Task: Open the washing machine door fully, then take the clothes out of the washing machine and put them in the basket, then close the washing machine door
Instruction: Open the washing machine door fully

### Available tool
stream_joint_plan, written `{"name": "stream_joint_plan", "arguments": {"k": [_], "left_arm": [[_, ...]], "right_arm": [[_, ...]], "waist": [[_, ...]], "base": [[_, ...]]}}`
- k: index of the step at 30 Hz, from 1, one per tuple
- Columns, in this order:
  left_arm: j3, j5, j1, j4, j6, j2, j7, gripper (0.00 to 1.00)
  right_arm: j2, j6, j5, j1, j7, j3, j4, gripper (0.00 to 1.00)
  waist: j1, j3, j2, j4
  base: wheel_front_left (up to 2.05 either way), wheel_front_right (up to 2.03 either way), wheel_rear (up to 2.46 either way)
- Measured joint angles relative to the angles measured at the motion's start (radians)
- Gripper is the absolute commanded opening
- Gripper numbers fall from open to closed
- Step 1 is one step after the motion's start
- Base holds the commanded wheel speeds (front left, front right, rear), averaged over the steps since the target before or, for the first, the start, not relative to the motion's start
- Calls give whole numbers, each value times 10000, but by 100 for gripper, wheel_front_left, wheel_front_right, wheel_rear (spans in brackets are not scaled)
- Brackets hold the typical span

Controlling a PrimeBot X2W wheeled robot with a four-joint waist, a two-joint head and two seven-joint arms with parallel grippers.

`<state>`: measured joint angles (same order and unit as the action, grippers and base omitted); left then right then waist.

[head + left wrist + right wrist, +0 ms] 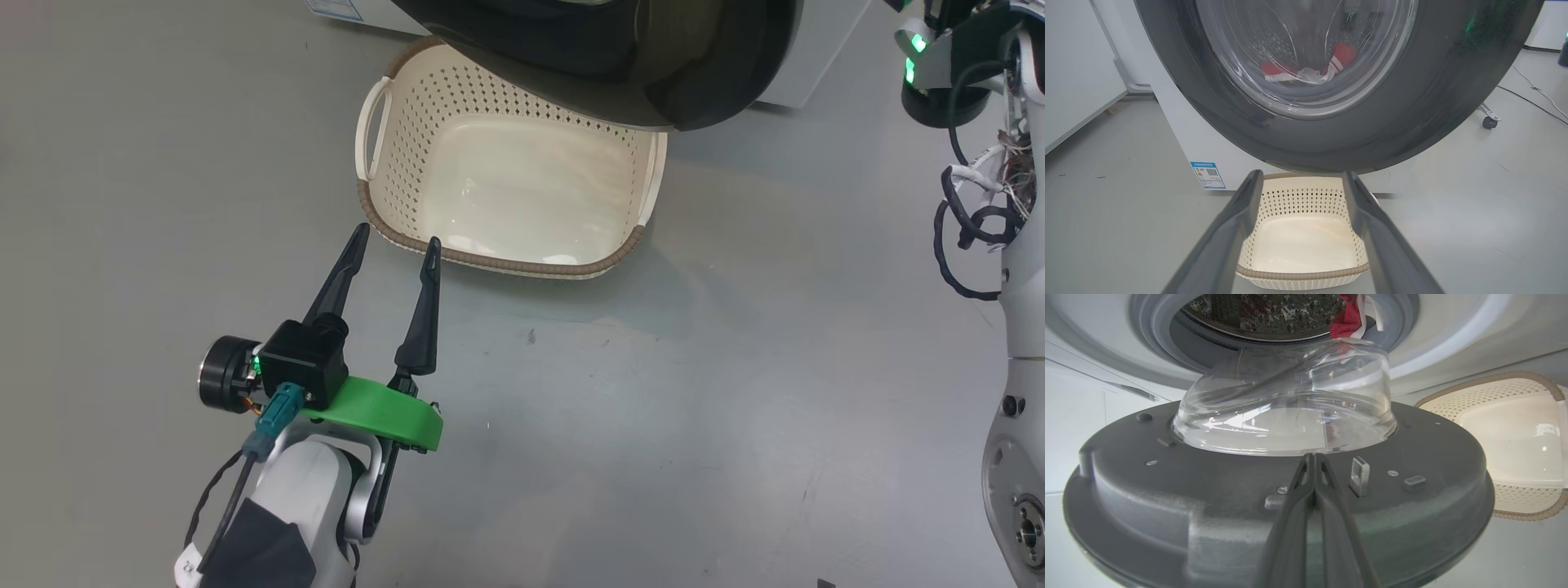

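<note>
The washing machine door (653, 65) with its black rim stands partly open and overhangs the far side of the empty cream basket (506, 253) on the floor. My left gripper (396, 241) is open, its fingertips just short of the basket's near rim (1302, 275). Through the door's glass (1306, 49) the red and white clothes (1306, 71) lie in the drum. In the right wrist view my right gripper (1313, 457) is shut, empty, its tips against the door's grey inner face (1229, 490) below the glass bowl (1286, 404). Behind it are the washing machine (1433, 335) opening and clothes (1349, 318).
My right arm (1012, 269) with its black cables rises along the right edge. A blue label (1207, 174) sits low on the machine's white front. A white panel (1073, 73) stands to the left, and a castor wheel (1489, 121) and cable (1535, 98) to the right.
</note>
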<state>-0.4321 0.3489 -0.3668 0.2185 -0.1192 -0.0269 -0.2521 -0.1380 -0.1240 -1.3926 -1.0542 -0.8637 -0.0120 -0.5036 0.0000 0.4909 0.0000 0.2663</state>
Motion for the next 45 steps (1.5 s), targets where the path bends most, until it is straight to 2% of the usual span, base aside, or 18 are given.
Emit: {"name": "stream_joint_plan", "arguments": {"k": [3, 10, 12, 21, 24, 30, 34, 39, 44, 45], "left_arm": [[71, -29, 0, 8, 0, -2, 0, 100], [263, -17, 15, 44, 0, -2, 0, 100], [405, -29, 32, 94, 0, -4, 0, 100], [920, -36, 397, 284, 0, -8, 0, 100], [1233, 403, 496, 199, 0, -13, 0, 100], [1407, 537, 544, 50, 0, -17, 0, 100], [1580, 230, 613, 61, 0, -17, 0, 100], [1848, 173, 950, 96, 0, -19, 0, 100], [2127, 25, 1248, 102, 0, -29, 0, 100], [2144, 25, 1289, 105, 0, -27, 0, 100]], "right_arm": [[-159, 489, 316, 145, 485, 36, 184, 0], [-953, 2199, 2088, 779, 1751, -631, 639, 0], [-980, 2537, 2412, 992, 2117, -750, 673, 0], [-1450, 2548, 4474, 1910, 4096, -1806, 1352, 0], [-1540, 2548, 4974, 2277, 4941, -1988, 1597, 0], [-2080, 2537, 6153, 3181, 6472, -2834, 2316, 0], [-2452, 2537, 7030, 3870, 7427, -3319, 2495, 0], [-2429, 2537, 7354, 5116, 8775, -3049, 2343, 0], [-1962, 2422, 7321, 6206, 9655, -2878, 2199, 0], [-1939, 2341, 7338, 6412, 9808, -2847, 2165, 18]], "waist": [[0, -81, 0, -25], [0, -460, 0, -137], [0, -604, 0, -190], [0, -1326, 0, -600], [0, -1553, 0, -793], [0, -1999, 0, -1155], [0, -2263, 0, -1391], [0, -2642, 0, -1712], [-1, -2892, 0, -1987], [0, -2939, 0, -2034]], "base": [[0, 0, 0], [0, 0, 0], [0, 0, 0], [0, 0, 0], [0, 0, 0], [0, 0, 0], [0, 0, 0], [0, 0, 0], [0, 0, 0], [0, 0, 0]]}}
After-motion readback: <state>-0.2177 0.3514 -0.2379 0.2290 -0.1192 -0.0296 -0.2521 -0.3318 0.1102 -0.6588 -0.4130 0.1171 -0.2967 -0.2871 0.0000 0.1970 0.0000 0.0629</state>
